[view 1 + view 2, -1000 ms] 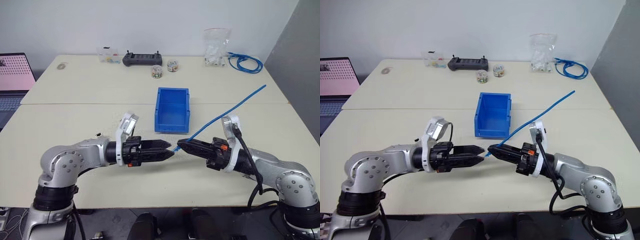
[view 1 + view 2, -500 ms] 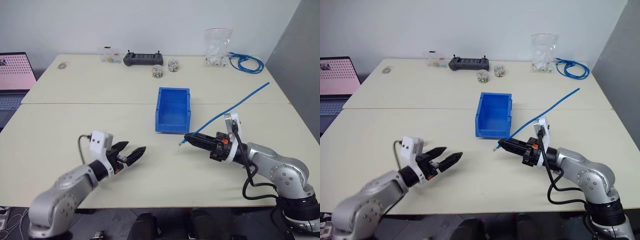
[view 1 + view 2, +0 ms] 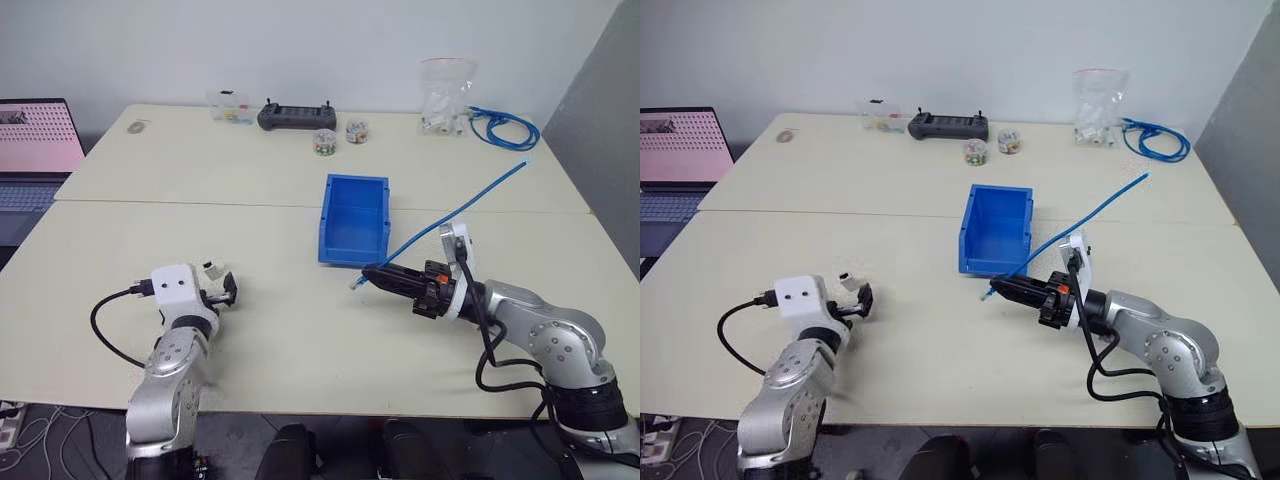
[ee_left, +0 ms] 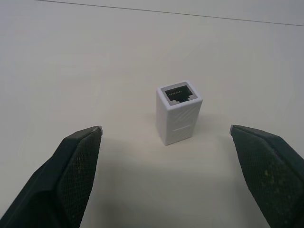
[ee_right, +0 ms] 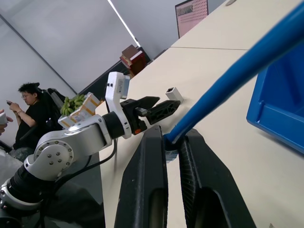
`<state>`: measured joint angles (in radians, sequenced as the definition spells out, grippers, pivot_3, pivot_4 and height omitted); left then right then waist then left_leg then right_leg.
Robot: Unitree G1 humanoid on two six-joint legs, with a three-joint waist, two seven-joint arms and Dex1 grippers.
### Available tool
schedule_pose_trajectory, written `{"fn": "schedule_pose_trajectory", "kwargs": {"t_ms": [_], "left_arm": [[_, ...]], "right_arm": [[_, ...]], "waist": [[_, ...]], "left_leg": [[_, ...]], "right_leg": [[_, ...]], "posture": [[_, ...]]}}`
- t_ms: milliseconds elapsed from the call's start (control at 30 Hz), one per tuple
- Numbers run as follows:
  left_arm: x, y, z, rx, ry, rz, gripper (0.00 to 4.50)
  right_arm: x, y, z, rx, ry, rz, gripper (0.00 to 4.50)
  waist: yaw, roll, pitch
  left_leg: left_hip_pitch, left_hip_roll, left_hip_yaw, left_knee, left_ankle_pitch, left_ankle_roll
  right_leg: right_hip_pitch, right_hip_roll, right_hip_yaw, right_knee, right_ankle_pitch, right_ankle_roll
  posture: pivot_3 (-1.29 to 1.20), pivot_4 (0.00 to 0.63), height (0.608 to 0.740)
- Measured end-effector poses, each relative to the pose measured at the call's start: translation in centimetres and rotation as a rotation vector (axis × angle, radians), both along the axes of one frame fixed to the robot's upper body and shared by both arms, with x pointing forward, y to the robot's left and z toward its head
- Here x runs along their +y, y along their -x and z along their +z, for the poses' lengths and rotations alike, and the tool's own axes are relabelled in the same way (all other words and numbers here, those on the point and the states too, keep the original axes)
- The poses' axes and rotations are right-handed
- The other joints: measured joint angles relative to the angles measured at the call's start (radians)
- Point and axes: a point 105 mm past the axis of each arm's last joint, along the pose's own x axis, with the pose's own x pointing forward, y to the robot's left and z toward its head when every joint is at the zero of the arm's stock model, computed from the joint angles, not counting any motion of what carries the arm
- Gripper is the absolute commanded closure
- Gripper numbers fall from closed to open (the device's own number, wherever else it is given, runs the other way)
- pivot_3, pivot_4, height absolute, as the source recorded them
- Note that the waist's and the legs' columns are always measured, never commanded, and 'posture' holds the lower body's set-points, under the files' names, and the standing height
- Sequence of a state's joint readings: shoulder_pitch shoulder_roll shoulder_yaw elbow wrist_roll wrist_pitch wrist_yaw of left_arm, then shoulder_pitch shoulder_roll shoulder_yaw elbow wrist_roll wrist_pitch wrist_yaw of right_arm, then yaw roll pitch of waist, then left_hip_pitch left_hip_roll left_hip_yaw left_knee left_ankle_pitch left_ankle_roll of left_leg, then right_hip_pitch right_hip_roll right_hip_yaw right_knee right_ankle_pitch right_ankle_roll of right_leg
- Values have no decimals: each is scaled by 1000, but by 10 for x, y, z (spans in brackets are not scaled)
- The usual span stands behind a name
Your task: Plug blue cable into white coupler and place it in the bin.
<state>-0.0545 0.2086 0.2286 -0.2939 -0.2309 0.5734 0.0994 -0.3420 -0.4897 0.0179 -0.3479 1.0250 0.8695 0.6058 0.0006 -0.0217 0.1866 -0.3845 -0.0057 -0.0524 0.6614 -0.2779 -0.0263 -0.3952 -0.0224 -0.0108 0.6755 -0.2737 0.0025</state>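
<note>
The white coupler [image 4: 179, 112] stands upright on the table with its dark socket facing up. My left gripper [image 4: 165, 130] is open, one finger on each side of the coupler and neither touching it. From the head views the coupler [image 3: 211, 270] and left gripper [image 3: 226, 292] sit at the table's front left. My right gripper [image 3: 368, 276] is shut on the blue cable [image 3: 460, 210] close to its plug end, just in front of the bin [image 3: 352, 252]. The cable's free length rises to the back right. The bin looks empty.
Along the far edge lie a black controller [image 3: 296, 117], two small jars [image 3: 324, 142], a clear bag of white parts [image 3: 445, 100] and a coiled blue cable bundle [image 3: 505, 125]. A laptop [image 3: 40, 150] sits at far left. A person [image 5: 28, 109] sits beyond the table's left side.
My left gripper left the right gripper's cable end at table centre, swung out to the left and down, and opened wide. The right gripper still holds the cable in nearly the same spot.
</note>
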Motion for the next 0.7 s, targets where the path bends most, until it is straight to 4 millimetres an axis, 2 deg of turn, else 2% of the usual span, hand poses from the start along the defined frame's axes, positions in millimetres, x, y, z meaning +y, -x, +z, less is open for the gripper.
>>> {"fn": "schedule_pose_trajectory", "kwargs": {"t_ms": [167, 400, 533, 700], "left_arm": [[-5, -12, 1, 4, -16, 10, 0], [-1, -16, -4, 33, -42, 45, 0], [-2, -16, -5, 39, -45, 42, 649], [-2, -17, -6, 43, -48, 39, 1772]], "right_arm": [[0, 0, 0, -1, 2, -1, 4429], [0, 0, -1, 4, 7, 0, 4429], [1, 0, -1, 6, 9, 2, 4429], [0, 0, -1, 4, 8, -1, 4429]], "waist": [[-1, 0, 0], [-2, 0, 0], [-2, 0, 0], [-2, 0, 0]], "left_leg": [[0, 0, 0, 0, 0, 0], [0, 0, 0, 0, 0, 0], [0, 0, 0, 0, 0, 0], [0, 0, 0, 0, 0, 0]], "right_leg": [[0, 0, 0, 1, 0, 0], [0, 0, 0, 1, 0, 0], [0, 0, 0, 1, 0, 0], [0, 0, 0, 1, 0, 0]], "posture": [[0, 150, 740], [0, 150, 740], [0, 150, 740], [0, 150, 740]]}}
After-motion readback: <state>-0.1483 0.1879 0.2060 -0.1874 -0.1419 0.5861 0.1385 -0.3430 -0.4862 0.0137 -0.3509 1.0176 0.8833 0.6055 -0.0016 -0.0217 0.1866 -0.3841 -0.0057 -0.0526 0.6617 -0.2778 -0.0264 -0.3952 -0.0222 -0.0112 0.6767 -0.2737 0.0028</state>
